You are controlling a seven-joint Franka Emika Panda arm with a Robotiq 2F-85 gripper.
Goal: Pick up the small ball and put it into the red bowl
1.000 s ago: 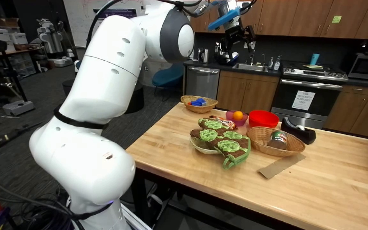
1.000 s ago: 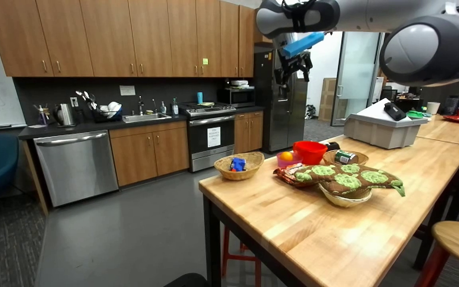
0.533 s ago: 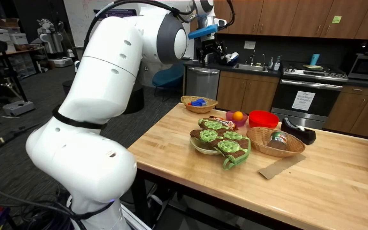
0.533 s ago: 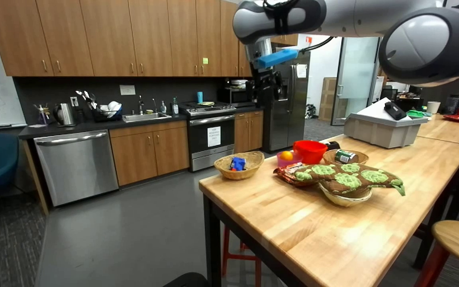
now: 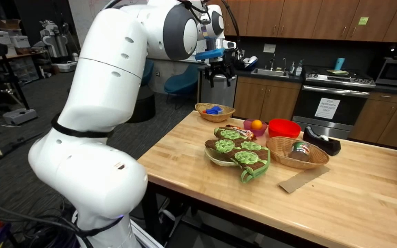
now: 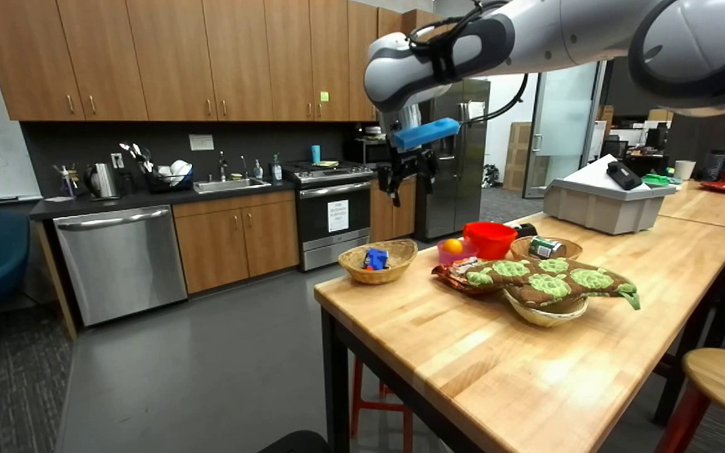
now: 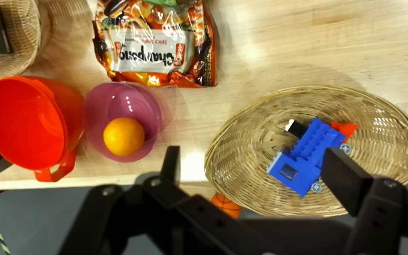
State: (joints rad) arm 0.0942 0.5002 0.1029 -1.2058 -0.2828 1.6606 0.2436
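Note:
The small plain orange ball lies in a pink-purple bowl, also in the wrist view. The red bowl stands close beside that bowl; the wrist view shows it upright with a handle. My gripper is open and empty, high above the table's far corner in both exterior views. In the wrist view the fingers straddle a basket below them. Another orange ball, with dark seam lines, shows past the table edge, partly hidden by basket and finger.
A woven basket holds a blue toy. A noodle packet lies near the purple bowl. A brown-green oven mitt covers a small basket. A basket with a jar, a black tape dispenser and cardboard are nearby.
The arm has moved; my gripper has shifted left and down in both exterior views, from high up to over the corner basket. The objects on the table have not moved.

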